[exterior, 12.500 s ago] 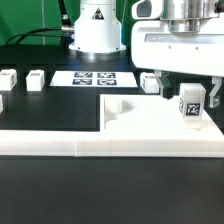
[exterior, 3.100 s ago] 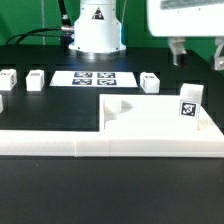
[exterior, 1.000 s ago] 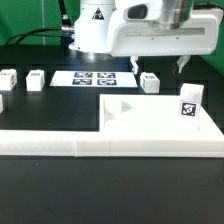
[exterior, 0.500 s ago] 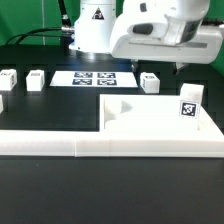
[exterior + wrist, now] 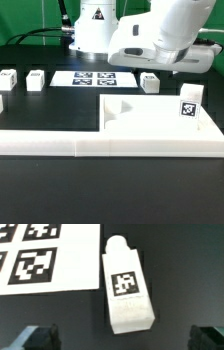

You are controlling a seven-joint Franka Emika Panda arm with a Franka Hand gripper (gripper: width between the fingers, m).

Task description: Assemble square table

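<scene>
The exterior view sits low, little above the table (image 5: 110, 195), and looks almost level across it toward the robot base (image 5: 97, 30) at the far side. The long white wall (image 5: 110, 147) runs across the frame nearest its lens. This view stands far enough back to take in most of the work area. The wrist view is carried on the arm and looks slantwise down at the table from close by, with the dark fingers (image 5: 40, 336) of the claw (image 5: 122, 339) in shot. It takes in part of the marker board (image 5: 30, 258) and a tagged leg (image 5: 125, 283) lying just beside it. The exterior view shows that same patch in its middle distance, with the leg on the exterior view's right of the board.
</scene>
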